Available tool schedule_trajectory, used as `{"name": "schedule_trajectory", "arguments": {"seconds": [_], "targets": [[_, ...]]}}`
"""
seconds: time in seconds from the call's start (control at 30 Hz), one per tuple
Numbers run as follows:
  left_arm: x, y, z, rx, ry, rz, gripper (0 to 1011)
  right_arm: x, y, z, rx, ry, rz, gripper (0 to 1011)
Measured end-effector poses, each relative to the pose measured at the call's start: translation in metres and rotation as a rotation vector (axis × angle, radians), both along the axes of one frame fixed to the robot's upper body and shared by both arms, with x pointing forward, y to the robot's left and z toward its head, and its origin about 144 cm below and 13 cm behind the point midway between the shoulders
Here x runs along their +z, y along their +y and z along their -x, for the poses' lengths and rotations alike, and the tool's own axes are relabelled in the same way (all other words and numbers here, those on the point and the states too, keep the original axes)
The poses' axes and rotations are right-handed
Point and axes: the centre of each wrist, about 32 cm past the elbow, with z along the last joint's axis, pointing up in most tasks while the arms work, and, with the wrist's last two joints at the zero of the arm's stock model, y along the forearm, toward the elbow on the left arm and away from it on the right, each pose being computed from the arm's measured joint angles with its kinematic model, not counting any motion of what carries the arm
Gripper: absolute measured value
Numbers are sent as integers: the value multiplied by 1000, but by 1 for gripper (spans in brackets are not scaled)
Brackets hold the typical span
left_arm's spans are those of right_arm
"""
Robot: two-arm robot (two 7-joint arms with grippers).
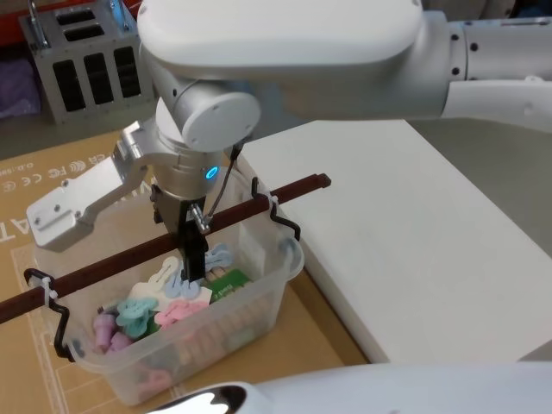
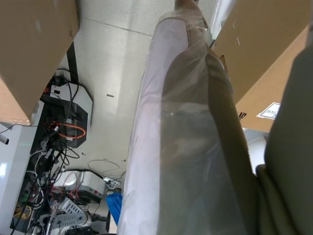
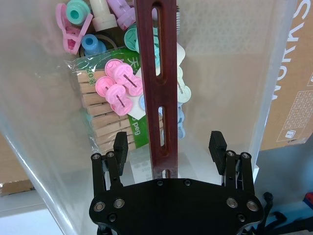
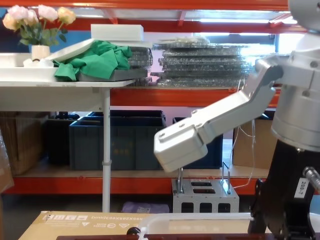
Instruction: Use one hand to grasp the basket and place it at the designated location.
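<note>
Right up close, the right gripper [image 3: 168, 144] hangs over the basket [image 1: 259, 302] with its jaws wide. The dark red handle [image 3: 156, 88] runs between the fingers [image 3: 121, 146] with daylight on both sides, so nothing is gripped yet. The head view gives the lie of it: the bar slants from near-left to far-right across the tub and the jaws sit crosswise to it, so I judge a plain squeeze should catch it. The wrist view shows those gaps, which the head view hides behind the wrist. The basket rests on cardboard [image 1: 52, 168], just beside the white slab [image 1: 405, 233] to its right, with a grey box [image 1: 86, 73] beyond.
</note>
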Motion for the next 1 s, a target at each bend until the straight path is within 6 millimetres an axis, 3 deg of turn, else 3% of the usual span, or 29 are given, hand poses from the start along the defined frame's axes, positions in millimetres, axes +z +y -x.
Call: {"name": "schedule_trajectory", "arguments": {"seconds": [0.73,1.0], "targets": [[0,0,0,0,0,0,0,31,-19,10,10,-20,-77,1001],[0,0,0,0,0,0,0,56,-36,8,-35,-44,-122,1002]]}}
